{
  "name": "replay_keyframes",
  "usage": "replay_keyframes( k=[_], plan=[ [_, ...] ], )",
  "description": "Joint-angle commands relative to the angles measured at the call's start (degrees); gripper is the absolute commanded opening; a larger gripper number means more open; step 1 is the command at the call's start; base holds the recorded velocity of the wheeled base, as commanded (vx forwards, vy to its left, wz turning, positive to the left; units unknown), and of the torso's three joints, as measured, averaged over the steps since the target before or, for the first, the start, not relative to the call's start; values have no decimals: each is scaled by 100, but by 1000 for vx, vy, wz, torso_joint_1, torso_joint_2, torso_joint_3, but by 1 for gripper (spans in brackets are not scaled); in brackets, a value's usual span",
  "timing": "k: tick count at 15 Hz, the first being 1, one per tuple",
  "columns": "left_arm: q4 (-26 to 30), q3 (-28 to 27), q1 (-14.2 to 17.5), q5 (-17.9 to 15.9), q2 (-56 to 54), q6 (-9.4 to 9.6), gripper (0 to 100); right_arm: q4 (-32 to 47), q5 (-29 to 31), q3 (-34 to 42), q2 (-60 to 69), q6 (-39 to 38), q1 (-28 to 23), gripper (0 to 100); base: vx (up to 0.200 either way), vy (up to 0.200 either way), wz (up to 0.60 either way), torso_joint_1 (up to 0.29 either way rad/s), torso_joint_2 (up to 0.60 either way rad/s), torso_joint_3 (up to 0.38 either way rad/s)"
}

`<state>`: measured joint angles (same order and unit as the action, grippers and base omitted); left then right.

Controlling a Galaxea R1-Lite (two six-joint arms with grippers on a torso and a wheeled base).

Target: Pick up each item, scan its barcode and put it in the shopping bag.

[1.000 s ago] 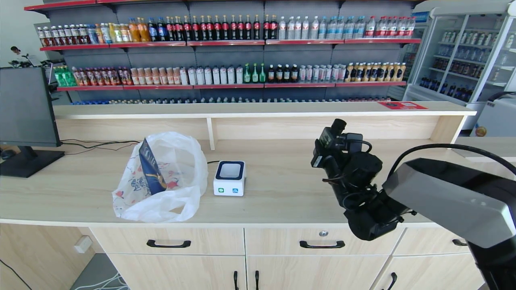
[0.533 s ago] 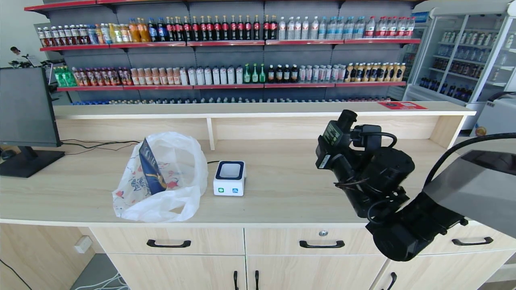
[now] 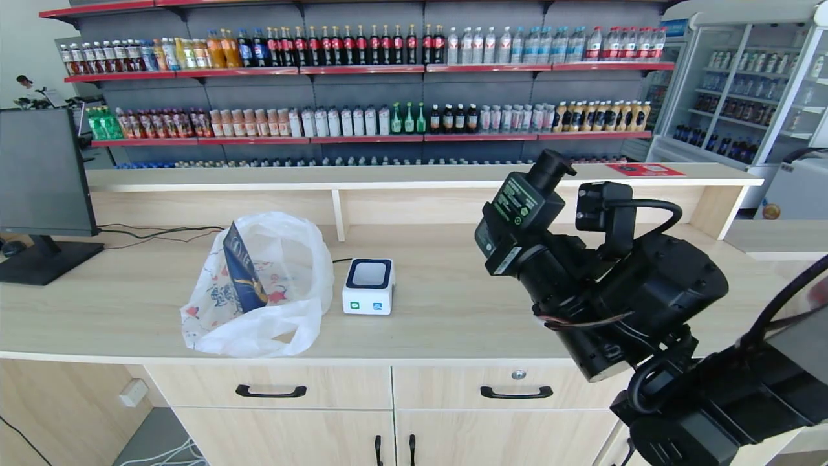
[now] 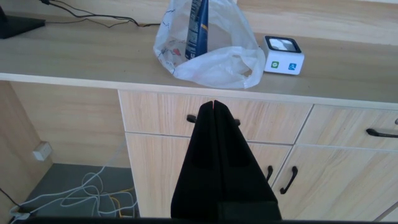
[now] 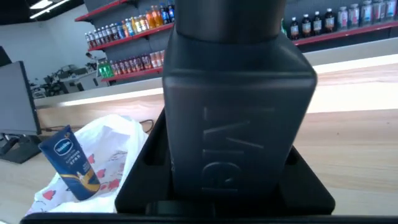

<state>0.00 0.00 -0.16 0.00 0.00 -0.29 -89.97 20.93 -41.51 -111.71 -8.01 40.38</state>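
My right gripper (image 3: 527, 262) is raised over the right part of the counter, shut on a dark bottle (image 3: 517, 200) with a green label and a round cap pointing up and away. In the right wrist view the bottle (image 5: 236, 124) stands close in front, between the jaws. A white shopping bag (image 3: 259, 291) lies open on the counter at the left with a blue pouch (image 3: 242, 265) upright inside. The white barcode scanner (image 3: 369, 286) sits just right of the bag. My left gripper (image 4: 213, 109) hangs shut below the counter's front edge, facing the drawers.
A monitor (image 3: 39, 175) stands at the counter's far left with cables behind the bag. A raised wooden ledge (image 3: 420, 176) runs along the back. Shelves of drink bottles (image 3: 362, 123) and a glass fridge (image 3: 737, 97) lie beyond. Bare counter (image 3: 446, 291) spreads between scanner and right arm.
My right arm has lifted the dark bottle higher and closer to the head camera. The bag, pouch and scanner have not moved.
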Motion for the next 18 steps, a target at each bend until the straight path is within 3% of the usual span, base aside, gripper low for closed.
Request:
replay_keyframes(
  k=[1,4,11,15,18],
  plan=[
    [0,0,-2,0,0,-6,0,-3,-1,134,396,-16,401,0,0,0,0,0,0,0],
    [0,0,-2,0,0,-6,0,-3,-1,275,774,-254,1007,0,0,0,0,0,0,0],
    [0,0,-2,0,0,-6,0,-3,7,222,1161,-1634,2326,0,0,0,0,0,0,0],
    [0,0,-2,0,0,3,0,-3,16,837,1433,-2460,2607,0,0,0,0,0,0,0],
    [0,0,-2,0,0,3,0,-3,78,864,1600,-2811,2800,0,0,0,0,0,0,0]
  ],
)
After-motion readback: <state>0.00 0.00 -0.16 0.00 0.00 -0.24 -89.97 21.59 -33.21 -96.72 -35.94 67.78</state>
